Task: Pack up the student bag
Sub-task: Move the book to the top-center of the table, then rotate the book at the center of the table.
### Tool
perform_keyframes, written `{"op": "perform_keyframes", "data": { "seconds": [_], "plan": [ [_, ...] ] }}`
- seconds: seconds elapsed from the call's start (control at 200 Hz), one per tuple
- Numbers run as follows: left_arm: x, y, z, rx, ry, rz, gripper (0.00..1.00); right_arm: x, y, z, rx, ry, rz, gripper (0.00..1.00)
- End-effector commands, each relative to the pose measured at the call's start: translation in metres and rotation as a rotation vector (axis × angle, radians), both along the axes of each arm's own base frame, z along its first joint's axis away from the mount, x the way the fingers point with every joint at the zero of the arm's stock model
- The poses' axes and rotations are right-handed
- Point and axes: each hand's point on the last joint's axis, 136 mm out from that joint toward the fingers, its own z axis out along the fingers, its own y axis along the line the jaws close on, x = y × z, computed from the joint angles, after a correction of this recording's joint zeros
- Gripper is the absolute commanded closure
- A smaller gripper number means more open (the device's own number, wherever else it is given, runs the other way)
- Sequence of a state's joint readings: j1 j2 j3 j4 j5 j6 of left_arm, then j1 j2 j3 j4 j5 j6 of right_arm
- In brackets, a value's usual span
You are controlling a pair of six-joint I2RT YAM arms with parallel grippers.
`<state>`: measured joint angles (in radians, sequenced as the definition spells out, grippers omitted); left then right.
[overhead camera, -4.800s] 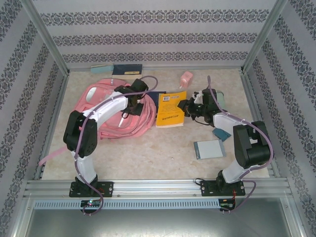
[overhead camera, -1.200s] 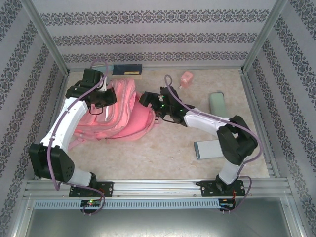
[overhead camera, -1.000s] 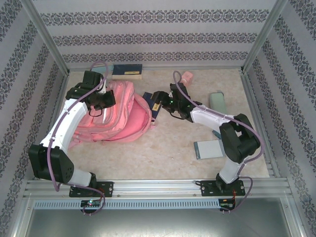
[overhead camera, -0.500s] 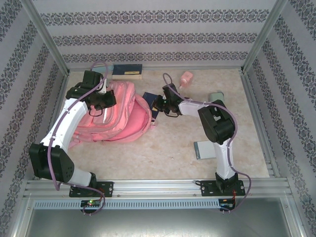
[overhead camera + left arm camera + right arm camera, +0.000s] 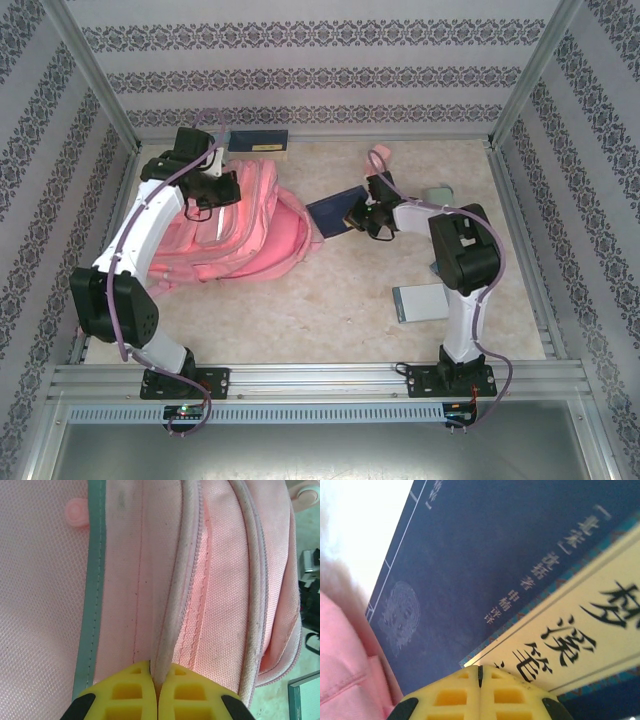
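Step in hand: getting a book into the student bag (image 5: 250, 235), which is lying toward the far-left corner of the counter (image 5: 330, 330). My left hand (image 5: 157, 692) is clamping shut on the bag's zip edge (image 5: 172, 595). My right hand (image 5: 362, 213) is closed, apparently pinching the right end of the dark blue book (image 5: 333, 210). The book's other end is pointing at the bag, just beside it.

Next move is calling for a wider mouth and a straight push in. I judge the floppy lip is standing in the way.

Lying around:
- grey notebook (image 5: 420, 301), near-right
- pale green case (image 5: 441, 195), by the right edge
- another dark book (image 5: 258, 140), at the far edge
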<state>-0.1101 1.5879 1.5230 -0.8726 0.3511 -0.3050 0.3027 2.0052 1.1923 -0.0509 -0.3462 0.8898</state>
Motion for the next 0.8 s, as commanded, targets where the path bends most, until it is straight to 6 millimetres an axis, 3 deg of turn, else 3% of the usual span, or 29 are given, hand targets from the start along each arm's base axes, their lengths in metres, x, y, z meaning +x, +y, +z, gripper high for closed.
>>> {"op": "perform_keyframes", "data": {
  "seconds": [0.0,0.18,0.215,0.34,0.49,0.58,0.799],
  "plan": [
    [0.008,-0.003,0.011,0.017,-0.042,-0.051,1.00,-0.034,-0.037,-0.034,-0.121,0.140,-0.001,0.95],
    [0.011,-0.005,0.000,0.042,-0.009,-0.066,1.00,-0.033,-0.051,-0.026,-0.135,0.127,0.025,0.95],
    [0.011,-0.006,-0.003,0.048,-0.004,-0.068,0.95,-0.031,-0.048,-0.020,-0.128,0.109,0.036,0.94],
    [0.014,-0.011,-0.012,0.064,0.019,-0.080,0.86,-0.023,-0.027,0.010,-0.094,0.030,0.077,0.92],
    [0.017,-0.021,-0.020,0.065,0.045,-0.088,0.79,-0.022,0.017,0.034,-0.054,-0.028,0.146,0.90],
    [0.019,-0.022,-0.018,0.088,0.047,-0.077,0.66,-0.025,0.039,0.028,-0.032,-0.008,0.177,0.90],
    [0.023,-0.038,-0.008,0.050,0.018,-0.070,0.61,-0.048,0.043,-0.008,-0.055,0.091,0.194,0.90]
  ]
}}
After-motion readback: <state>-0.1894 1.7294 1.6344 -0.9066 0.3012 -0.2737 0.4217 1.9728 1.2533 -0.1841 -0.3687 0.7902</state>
